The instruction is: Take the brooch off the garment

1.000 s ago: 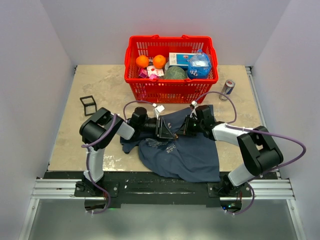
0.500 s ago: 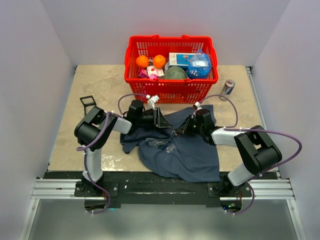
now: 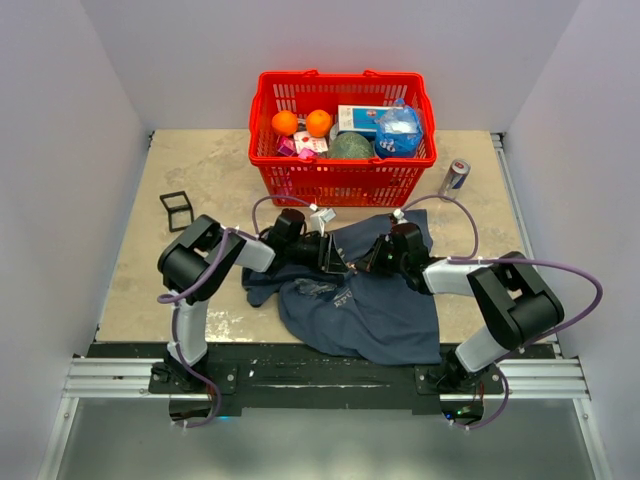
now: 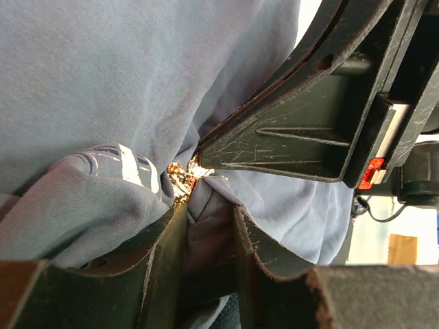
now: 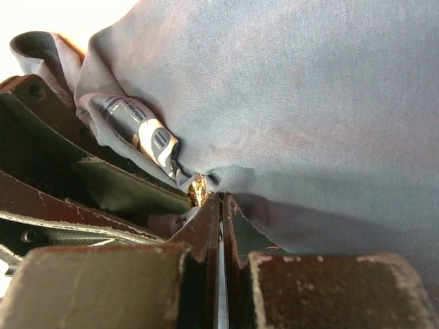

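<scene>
Now the brooch [image 4: 182, 177] glints mid-frame on the shirt [image 3: 380, 310], just above the left gripper [image 4: 208, 209], which pinches a fold of it. The right gripper [image 5: 220, 200], fully closed, noses in from the upper right.

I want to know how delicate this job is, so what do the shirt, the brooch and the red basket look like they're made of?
The shirt looks like soft, matte, dark blue knit cloth: it wrinkles and bunches. The brooch seems to be gold-toned metal, judging by its bright glints, though folds hide most of it. The basket looks like glossy red moulded plastic with lattice walls.
</scene>
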{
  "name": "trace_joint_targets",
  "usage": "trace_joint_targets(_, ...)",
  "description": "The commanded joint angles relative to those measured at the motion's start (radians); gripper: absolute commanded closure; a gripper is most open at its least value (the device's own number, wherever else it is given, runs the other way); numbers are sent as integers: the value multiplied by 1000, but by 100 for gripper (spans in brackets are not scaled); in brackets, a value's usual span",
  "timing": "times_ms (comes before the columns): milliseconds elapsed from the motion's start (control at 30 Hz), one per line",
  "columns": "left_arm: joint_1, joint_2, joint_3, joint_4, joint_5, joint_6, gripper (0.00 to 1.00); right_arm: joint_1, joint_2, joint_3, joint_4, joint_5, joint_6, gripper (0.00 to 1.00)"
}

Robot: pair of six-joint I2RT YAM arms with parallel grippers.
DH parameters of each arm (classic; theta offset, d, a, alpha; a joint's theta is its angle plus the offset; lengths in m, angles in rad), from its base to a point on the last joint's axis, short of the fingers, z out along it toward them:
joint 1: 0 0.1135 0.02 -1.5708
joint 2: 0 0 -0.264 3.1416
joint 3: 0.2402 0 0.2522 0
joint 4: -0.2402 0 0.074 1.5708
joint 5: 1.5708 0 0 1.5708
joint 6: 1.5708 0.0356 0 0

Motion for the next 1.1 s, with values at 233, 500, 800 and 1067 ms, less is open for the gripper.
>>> trace_joint_targets(233, -46, 94, 22, -204, -74, 132, 63, 1, -51, -20, -56, -8, -81, 69)
trace_joint_targets(500, -49, 86, 4, -204, -91, 146, 64, 2, 0, -1, -27, -41, -113, 65)
trace_joint_targets(800, -44, 45, -64, -59, -5, 129, 63, 1, -21, -13, -33, -78, -125, 73)
trace_joint_targets(1067, -44, 65, -52, -84, -8, 157, 63, -1, -6, -4, -65, -44, -164, 79)
